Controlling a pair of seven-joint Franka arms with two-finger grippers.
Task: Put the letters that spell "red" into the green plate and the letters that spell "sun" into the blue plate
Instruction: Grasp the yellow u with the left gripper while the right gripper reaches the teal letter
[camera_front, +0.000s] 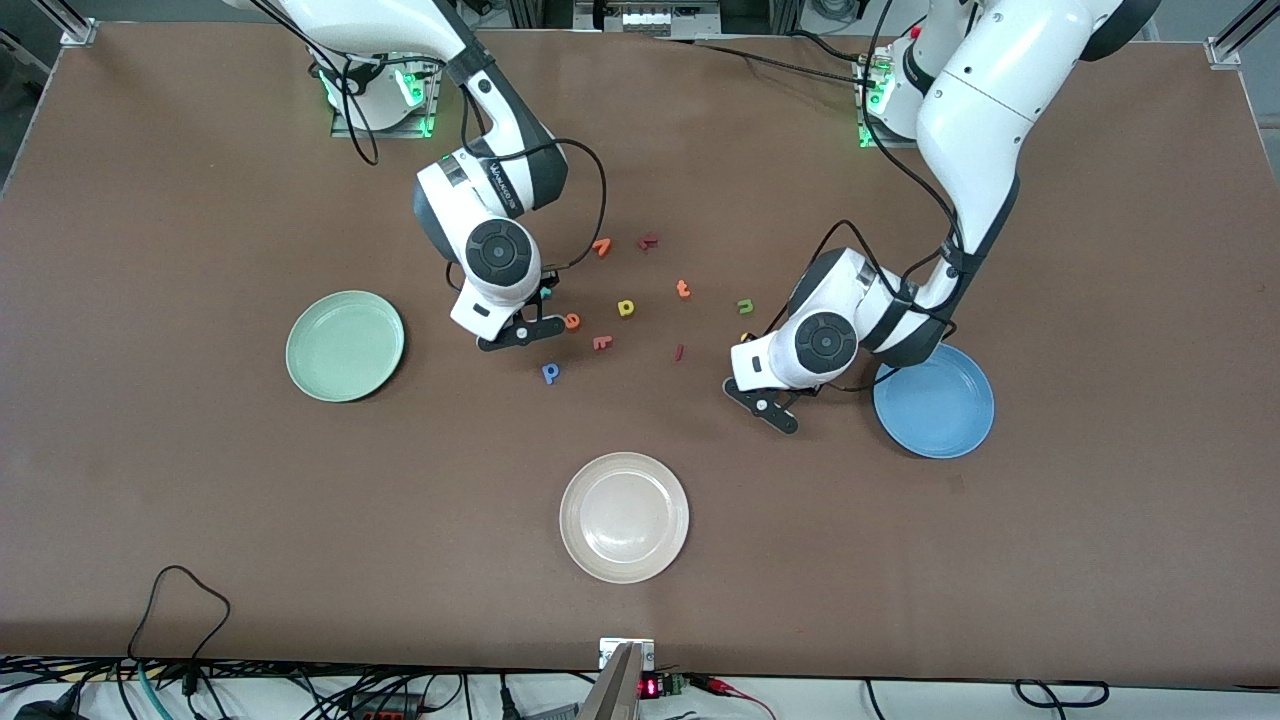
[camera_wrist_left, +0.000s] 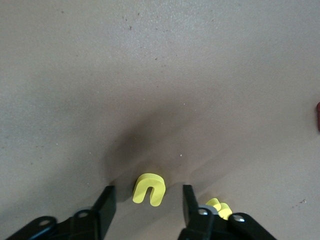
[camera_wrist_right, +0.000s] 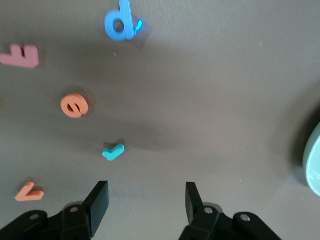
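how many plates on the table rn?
3. Round pale mint-green plate toward the right arm's end; round bright blue plate toward the left arm's end, partly under that arm; round cream-white plate between them, nearest the front camera.

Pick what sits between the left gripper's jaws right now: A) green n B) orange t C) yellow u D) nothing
C: the left wrist view shows the yellow u lying on the table between the open jaws of the left gripper, not yet clamped.
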